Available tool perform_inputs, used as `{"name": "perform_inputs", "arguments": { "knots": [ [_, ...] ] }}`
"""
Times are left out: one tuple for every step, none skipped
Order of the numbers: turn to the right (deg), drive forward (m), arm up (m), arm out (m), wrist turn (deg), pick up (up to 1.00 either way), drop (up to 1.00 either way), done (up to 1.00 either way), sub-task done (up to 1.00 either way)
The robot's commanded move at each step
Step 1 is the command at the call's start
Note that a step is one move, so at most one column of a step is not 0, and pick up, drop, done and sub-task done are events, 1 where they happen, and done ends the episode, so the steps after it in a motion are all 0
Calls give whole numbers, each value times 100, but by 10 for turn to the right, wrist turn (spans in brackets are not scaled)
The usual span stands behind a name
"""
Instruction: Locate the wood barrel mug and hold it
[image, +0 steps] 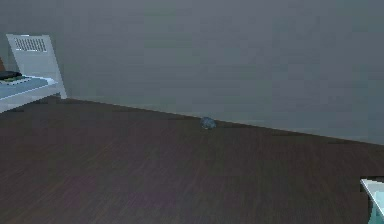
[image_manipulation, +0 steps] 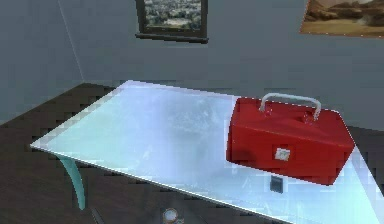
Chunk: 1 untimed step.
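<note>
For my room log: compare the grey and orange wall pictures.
The grey picture has a dark frame; the orange picture a lighter, brownish one. The grey picture's image is cool and dull; the orange picture's warm. Both hang on the wall, cut by the top edge.

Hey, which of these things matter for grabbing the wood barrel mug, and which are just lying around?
Job: maybe the small round thing below the table's front edge, too small to tell.
Lying about: red case, pale table, white bed, dark-framed picture, second picture.
</note>
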Motion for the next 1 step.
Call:
{"name": "perform_inputs", "arguments": {
  "knots": [
    [0, 0, 46, 0, 0, 0, 0, 0, 0]
  ]
}}
